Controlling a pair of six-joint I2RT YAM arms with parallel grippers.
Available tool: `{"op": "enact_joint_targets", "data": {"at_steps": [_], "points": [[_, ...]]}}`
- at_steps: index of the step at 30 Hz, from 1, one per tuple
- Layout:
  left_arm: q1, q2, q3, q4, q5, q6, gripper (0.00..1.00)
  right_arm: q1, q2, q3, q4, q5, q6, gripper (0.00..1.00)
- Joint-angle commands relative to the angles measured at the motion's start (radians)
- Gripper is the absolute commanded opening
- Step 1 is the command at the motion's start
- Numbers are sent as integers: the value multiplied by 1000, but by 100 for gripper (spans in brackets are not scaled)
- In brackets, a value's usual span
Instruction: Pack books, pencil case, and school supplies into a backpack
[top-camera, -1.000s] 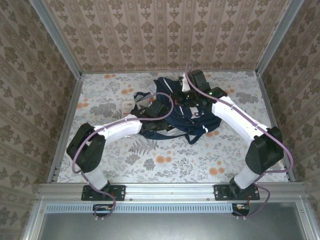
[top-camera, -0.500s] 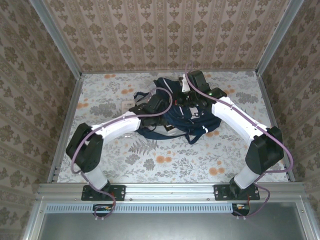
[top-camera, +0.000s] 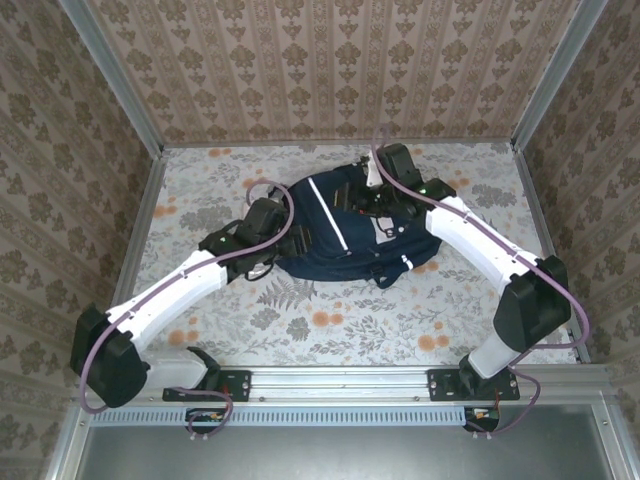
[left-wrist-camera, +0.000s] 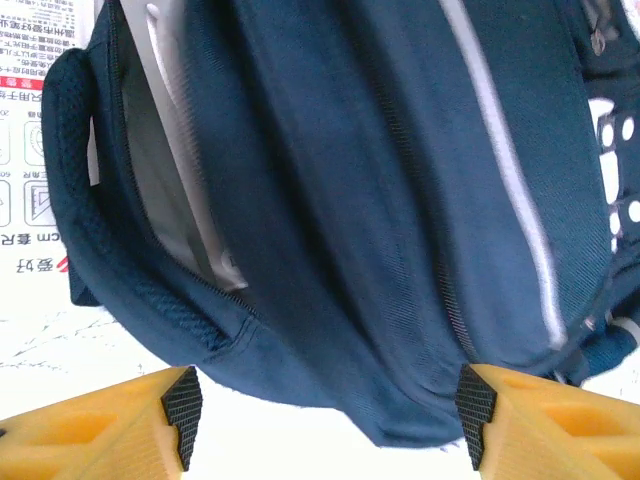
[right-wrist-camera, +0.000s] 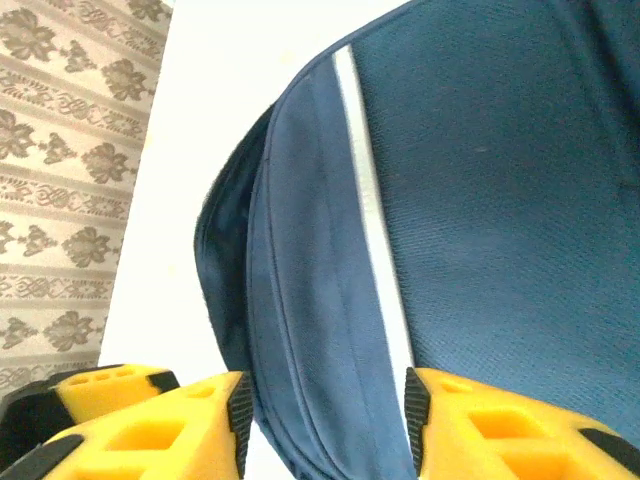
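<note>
1. The desk (top-camera: 480, 320), covered with a pale cloth printed with grey leaves and orange flowers, fills the middle of the top view. Brown patterned wallpaper panels (top-camera: 330, 60) close it in along the top, left and right edges.
2. The large navy-blue fabric backpack (top-camera: 340, 240) lies flat on the desk at the centre of the top view, between the two arms. A white stripe (top-camera: 328, 212) runs down its upper face.
3. The white left arm (top-camera: 170, 295) stretches from the lower left of the top view up to the backpack's left edge. The white right arm (top-camera: 480, 240) bends up from the lower right and reaches the backpack's upper right corner.
4. In the left wrist view, a padded navy mesh strap (left-wrist-camera: 80, 200) curves down the left side. Next to it, a zip gap shows pale grey lining (left-wrist-camera: 170, 180).
5. The yellow left fingers (left-wrist-camera: 120, 420) sit in the bottom corners of the left wrist view. They are spread wide and hold nothing, and the backpack's lower edge and bare desk show between them.
6. The yellow right fingers (right-wrist-camera: 500, 420) sit along the bottom of the right wrist view. They are parted, with navy fabric and a white stripe showing in the gap above them.
7. A flat white packet with red and black print (left-wrist-camera: 35, 100) lies on the desk at the upper left of the left wrist view, partly hidden by the strap.
</note>
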Motion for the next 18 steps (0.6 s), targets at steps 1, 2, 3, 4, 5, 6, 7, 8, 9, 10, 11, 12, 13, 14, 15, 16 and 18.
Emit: {"op": "enact_joint_targets", "data": {"at_steps": [1,2,3,4,5,6,7,8,9,10,11,12,13,14,15,16,18], "points": [[7,-43,-7,-27,-3,9,77,-58,-101,-61,-33,84,13,51],[7,-47,-9,-26,4,8,79,-78,-124,-81,-44,105,13,53],[8,-51,-10,-20,18,11,82,-105,-148,-105,-66,134,11,55],[5,-52,-10,-12,29,10,84,-136,-171,-126,-85,163,10,56],[2,-51,-10,-6,36,9,85,-170,-187,-147,-101,180,9,56],[-4,-50,-12,2,41,10,88,-213,-223,-176,-119,198,3,56],[-9,-46,-12,8,43,10,90,-256,-245,-203,-129,224,0,59],[-13,-43,-12,12,45,10,94,-300,-263,-228,-137,245,2,60],[-17,-36,-11,17,47,9,95,-351,-280,-256,-136,261,-2,61],[-22,-29,-8,20,50,8,96,-405,-295,-281,-132,276,-4,63],[-28,-24,-7,26,52,6,97,-453,-303,-301,-131,286,-4,65],[-34,-16,-6,31,57,5,97,-509,-308,-320,-131,297,-1,69],[-43,-10,-2,33,60,4,97,-564,-306,-338,-127,302,-1,70],[-48,-4,2,34,60,6,98,-613,-301,-349,-125,305,1,71],[-56,0,7,36,60,8,100,-664,-291,-360,-119,306,2,75],[-61,4,12,35,61,10,100,-709,-277,-371,-110,305,8,81],[-68,10,17,36,61,13,100,-790,-234,-373,-108,296,25,89]]}}
